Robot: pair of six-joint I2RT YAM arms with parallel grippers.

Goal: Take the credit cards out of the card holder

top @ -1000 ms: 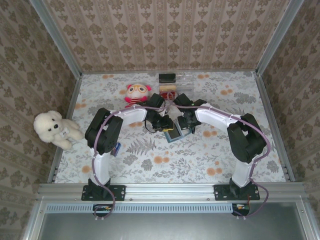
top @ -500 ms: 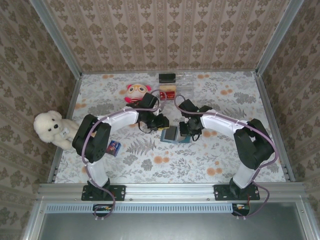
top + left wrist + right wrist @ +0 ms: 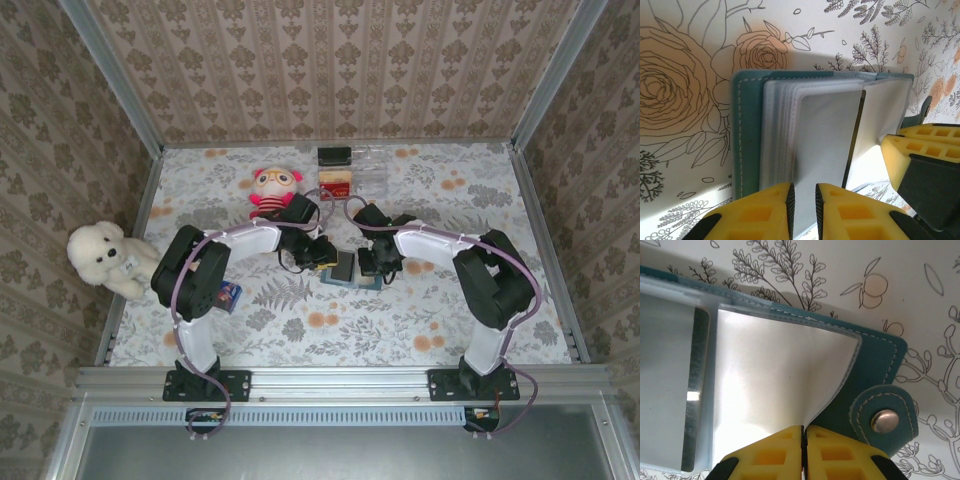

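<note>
The card holder (image 3: 350,272) lies open on the flowered table between my two grippers. In the left wrist view its teal cover (image 3: 742,135) frames a stack of clear sleeves (image 3: 825,150). My left gripper (image 3: 804,192) sits over one sleeve, its jaws a narrow gap apart with nothing between them. My right gripper (image 3: 803,429) is shut on the curled-up edge of a clear sleeve (image 3: 780,375), next to the holder's snap tab (image 3: 885,420). The credit cards are hidden; the pockets look grey and milky. From above, the left gripper (image 3: 325,255) and the right gripper (image 3: 368,262) flank the holder.
A clear tray (image 3: 372,172) stands at the back with a black block (image 3: 335,155) and a red-and-pale flat piece (image 3: 335,185) beside it. A pink doll (image 3: 275,190), a white plush dog (image 3: 105,258) and a small blue box (image 3: 230,296) sit on the left.
Both grippers have stayed close over the holder, which has gone from tilted to lying flat and open. The left jaws have narrowed slightly.
</note>
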